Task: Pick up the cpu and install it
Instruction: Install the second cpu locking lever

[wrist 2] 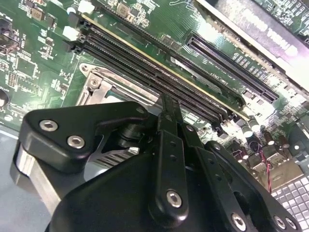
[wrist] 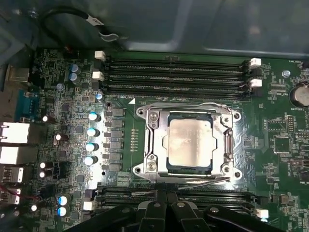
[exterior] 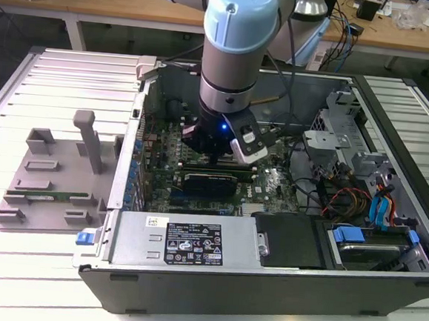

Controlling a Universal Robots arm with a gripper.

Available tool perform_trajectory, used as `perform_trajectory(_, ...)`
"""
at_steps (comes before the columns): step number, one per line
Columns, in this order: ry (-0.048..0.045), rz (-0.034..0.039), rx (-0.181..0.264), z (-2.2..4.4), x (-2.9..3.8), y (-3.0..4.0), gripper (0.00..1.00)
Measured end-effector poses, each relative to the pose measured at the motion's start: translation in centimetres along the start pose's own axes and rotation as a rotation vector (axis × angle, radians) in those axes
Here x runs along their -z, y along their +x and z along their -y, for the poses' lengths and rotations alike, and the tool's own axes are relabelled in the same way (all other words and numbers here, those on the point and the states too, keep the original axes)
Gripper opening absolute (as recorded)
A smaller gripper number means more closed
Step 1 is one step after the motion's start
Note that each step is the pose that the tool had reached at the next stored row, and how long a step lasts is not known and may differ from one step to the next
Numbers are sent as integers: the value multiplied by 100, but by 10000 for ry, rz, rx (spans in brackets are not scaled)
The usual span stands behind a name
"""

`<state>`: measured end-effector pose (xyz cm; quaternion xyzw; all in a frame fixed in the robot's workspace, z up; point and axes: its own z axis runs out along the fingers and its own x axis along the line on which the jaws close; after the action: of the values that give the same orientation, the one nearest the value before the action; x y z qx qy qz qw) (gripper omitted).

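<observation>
Within the metal-framed socket (wrist: 188, 145) on the motherboard (wrist: 67, 145), seated flat: the cpu (wrist: 187, 145), apparently placed already, retention frame seemingly not yet clamped; just beside the socket, over the memory slots (wrist: 174, 198), the gripper (wrist: 166, 205), fingers together, gripping nothing visible.

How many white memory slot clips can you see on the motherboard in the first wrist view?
6: two at one end of the slots above the cpu, at and, two opposite, two below. Others may be hidden.

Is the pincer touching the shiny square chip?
Apart. In the first wrist view the cpu sits alone in its socket, while the pincer is off to one side over the memory slots.
</observation>
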<state>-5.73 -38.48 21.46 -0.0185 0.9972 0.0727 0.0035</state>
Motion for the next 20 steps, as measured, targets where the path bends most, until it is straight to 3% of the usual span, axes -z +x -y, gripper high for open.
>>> perform_trajectory(8, 1, -1, 0, 8, -67, 73, 11)
perform_trajectory(13, -38, 1, 5, -4, -92, 249, 11)
perform_trajectory(20, -115, -16, 133, -71, -140, 270, 11)
